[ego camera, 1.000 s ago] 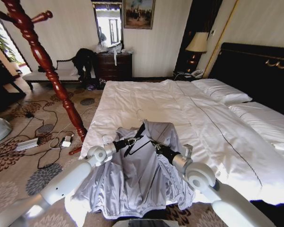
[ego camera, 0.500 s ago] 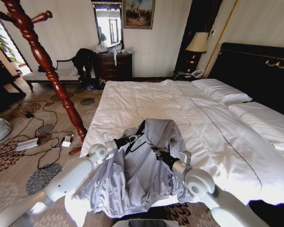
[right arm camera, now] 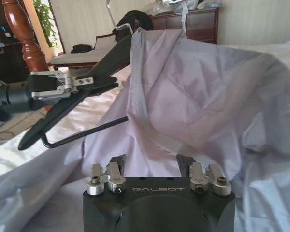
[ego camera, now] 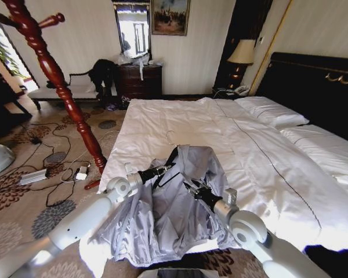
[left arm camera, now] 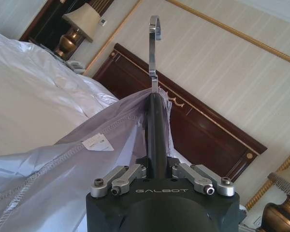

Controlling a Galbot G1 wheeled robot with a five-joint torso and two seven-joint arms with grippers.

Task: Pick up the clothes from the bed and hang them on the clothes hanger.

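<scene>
Dressing the black hanger (ego camera: 167, 168) with the light grey jacket (ego camera: 180, 214) is the step in hand, judging by how things lie at the near edge of the bed (ego camera: 232, 145). The left gripper (ego camera: 162, 168) has its fingers closed on the hanger's shoulder bar, holding it above the bed with the metal hook (left arm camera: 154, 34) pointing away from the wrist. One side of the jacket already drapes over the far arm of the hanger; the rest lies bunched on the bed, with a little hanging over its near side.

The right gripper (ego camera: 192, 188) sits just beside the jacket's folds, its fingers spread apart with nothing between them, facing the cloth in its wrist view. To do this well, it probably needs to pinch the free collar edge, not a loose fold lower down, and draw it over the bare near arm of the hanger while the left gripper keeps the bar level. The fabric looks thin and slippery, so a shallow pinch may slide off.

Hard to make out: where the collar's second side lies, since the jacket bunches on itself. The sleeves are lost among the folds. The red-brown wooden stand (ego camera: 52, 75) on the robot's left is cut off at the top, so its pegs are mostly out of view.
</scene>
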